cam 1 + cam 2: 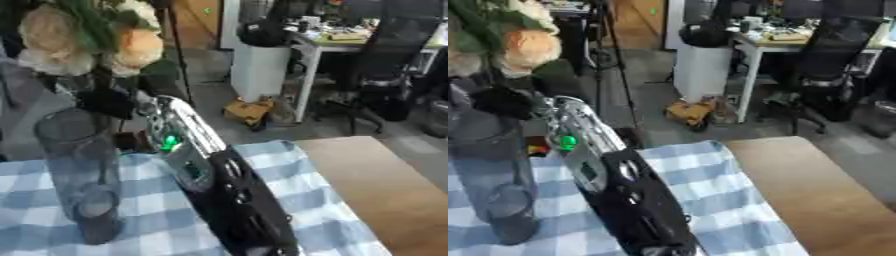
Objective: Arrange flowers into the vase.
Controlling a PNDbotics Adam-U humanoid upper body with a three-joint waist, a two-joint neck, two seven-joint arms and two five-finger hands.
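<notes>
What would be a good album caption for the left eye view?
Robot's right hand is open beside a bunch of cream and peach flowers in a tall clear glass vase on a blue-and-white checked tablecloth.

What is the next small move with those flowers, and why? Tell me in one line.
Probably move the open hand away from the bunch, which already stands in the vase. The robot hand no longer holds the flowers, with the blooms well above the rim of the clear vase, which stands upright on the checked cloth. The hand sits just above and beside the rim.
</notes>
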